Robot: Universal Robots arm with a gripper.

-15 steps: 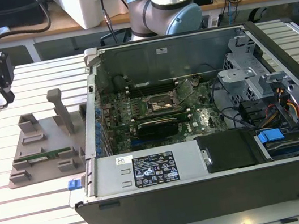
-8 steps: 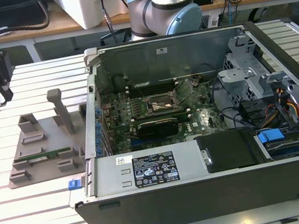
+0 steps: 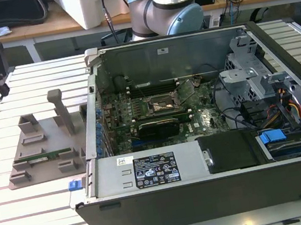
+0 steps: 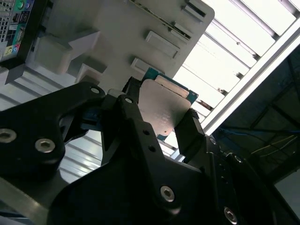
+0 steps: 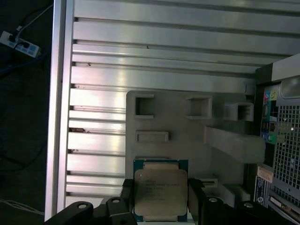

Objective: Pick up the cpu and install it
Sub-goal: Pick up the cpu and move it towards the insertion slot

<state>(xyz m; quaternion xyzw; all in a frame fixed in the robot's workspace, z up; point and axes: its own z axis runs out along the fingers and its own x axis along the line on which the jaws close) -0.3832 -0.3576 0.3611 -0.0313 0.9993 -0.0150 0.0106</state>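
**A:** What does the exterior view give you?

**B:** My arm (image 3: 166, 3) stands behind the open computer case (image 3: 208, 178), which sits on the slatted table (image 3: 42, 223). The motherboard (image 3: 156, 114) lies flat inside the case. The grey holder block (image 3: 35, 149) is just beside the case, on the exterior view's left, with a green memory stick (image 3: 43, 157) lying in it.

**A:** And the second wrist view?

**B:** My gripper (image 4: 161, 115) is pinching the cpu (image 4: 164, 105) — black fingers (image 4: 187, 136) press on two opposite edges, and its silvery top faces the camera. The holder block (image 4: 117, 28) lies beyond the chip, farther from the camera.

**A:** The first wrist view?

**B:** The same grip from the other side. The cpu (image 5: 161, 190) sits square in the gripper (image 5: 161, 199), its green border showing around the metal lid. Past it are the holder block (image 5: 187, 126) and the table slats (image 5: 164, 47) — and the case's rear panel (image 5: 281, 140) is at the edge.
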